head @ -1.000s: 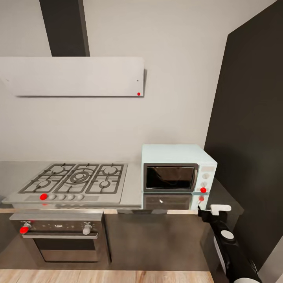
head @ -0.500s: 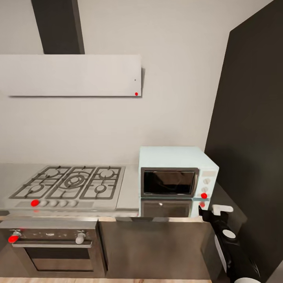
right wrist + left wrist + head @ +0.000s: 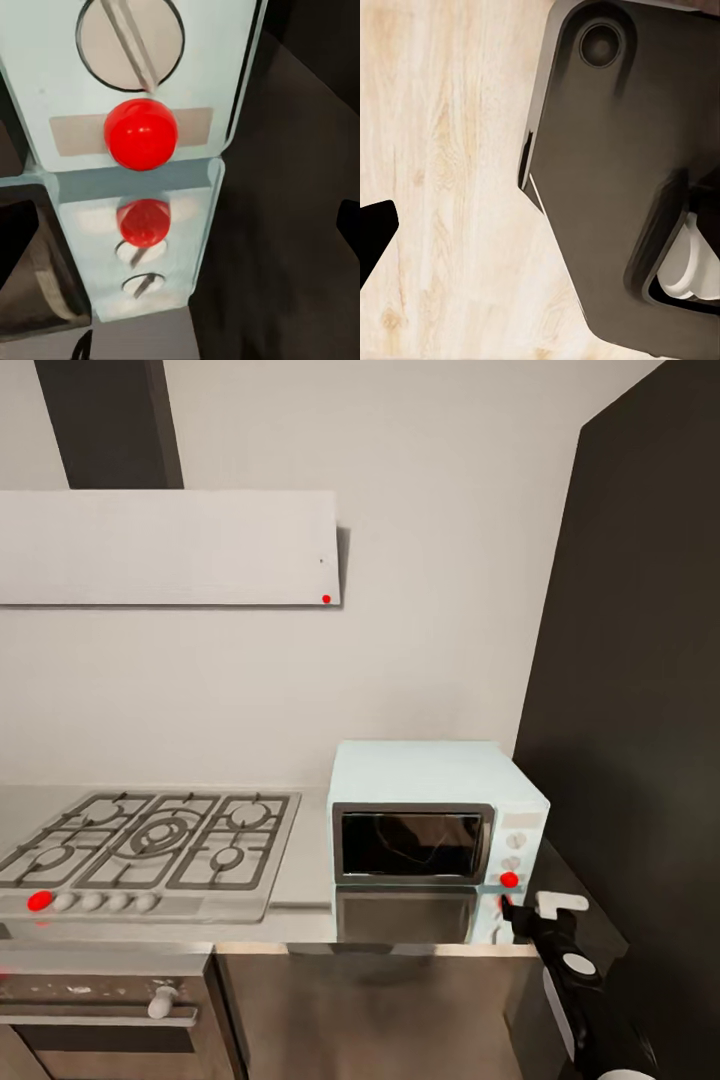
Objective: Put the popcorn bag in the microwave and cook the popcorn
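Microwave (image 3: pixel 436 827) sitting on steel bench (image 3: pixel 300 880), door shut, beside gas hob (image 3: pixel 150 852). Two round knobs (image 3: pixel 513 851), one red dot (image 3: pixel 509 879) showing. Right hand (image 3: pixel 530 915) hovering near red dot; spread unclear. Left hand hanging over wooden floor (image 3: pixel 450 187), state unclear.

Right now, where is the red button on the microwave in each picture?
Head view: the red button sits low on the microwave panel's right side.
Right wrist view: red button close up, under a round knob.
Left wrist view: not in it.
Shared landmark: the mint panel with knobs.
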`<state>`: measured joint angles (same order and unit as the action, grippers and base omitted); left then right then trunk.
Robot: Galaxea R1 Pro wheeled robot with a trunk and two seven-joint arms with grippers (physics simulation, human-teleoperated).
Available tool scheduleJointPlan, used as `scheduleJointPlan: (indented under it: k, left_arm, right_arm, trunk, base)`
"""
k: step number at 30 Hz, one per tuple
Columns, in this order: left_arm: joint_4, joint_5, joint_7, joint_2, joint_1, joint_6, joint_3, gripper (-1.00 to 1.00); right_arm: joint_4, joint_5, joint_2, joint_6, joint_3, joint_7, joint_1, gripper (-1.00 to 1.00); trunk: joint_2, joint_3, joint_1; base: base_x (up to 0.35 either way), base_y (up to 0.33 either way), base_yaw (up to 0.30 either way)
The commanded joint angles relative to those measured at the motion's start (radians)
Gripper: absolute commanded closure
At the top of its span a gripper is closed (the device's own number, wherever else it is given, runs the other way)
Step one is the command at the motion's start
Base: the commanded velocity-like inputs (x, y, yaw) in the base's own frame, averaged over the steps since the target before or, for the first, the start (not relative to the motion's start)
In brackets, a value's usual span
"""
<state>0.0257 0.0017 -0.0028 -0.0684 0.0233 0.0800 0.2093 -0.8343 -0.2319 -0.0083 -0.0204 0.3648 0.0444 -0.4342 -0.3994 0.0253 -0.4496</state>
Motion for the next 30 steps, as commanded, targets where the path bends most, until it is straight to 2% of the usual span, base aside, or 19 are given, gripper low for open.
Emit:
scheduleJointPlan:
  k: [1,10,15,22,29,30]
  left_arm:
    - [0.002,0.0,0.0,0.0,0.0,0.006,0.005,-1.0]
    - [0.002,0.0,0.0,0.0,0.0,0.006,0.005,-1.0]
    - [0.002,0.0,0.0,0.0,0.0,0.006,0.005,-1.0]
    - [0.002,0.0,0.0,0.0,0.0,0.006,0.005,-1.0]
    - [0.002,0.0,0.0,0.0,0.0,0.006,0.005,-1.0]
    - [0.002,0.0,0.0,0.0,0.0,0.006,0.005,-1.0]
  right_arm:
    - [0.001,-0.01,0.001,-0.002,0.003,0.005,0.0,-1.0]
    - [0.047,-0.011,0.001,0.011,0.003,0.006,0.0,-1.0]
    - [0.102,-0.012,0.001,0.093,0.003,0.006,0.0,-1.0]
    - [0.107,-0.012,0.0,0.104,0.003,0.006,0.0,-1.0]
    - [0.107,-0.012,-0.001,0.105,0.003,0.006,0.0,-1.0]
    - [0.107,-0.012,-0.001,0.105,0.003,0.006,0.0,1.0]
  trunk:
    - [-0.001,0.0,0.0]
    - [-0.001,0.0,0.0]
    - [-0.001,0.0,0.0]
    - [-0.001,0.0,0.0]
    - [-0.001,0.0,0.0]
    - [-0.001,0.0,0.0]
  base:
    - [0.026,-0.023,0.0]
    - [0.003,-0.003,0.0]
    - [0.0,0.0,0.0]
    - [0.014,0.0,0.0]
    - [0.142,0.0,0.0]
    - [0.024,0.0,0.0]
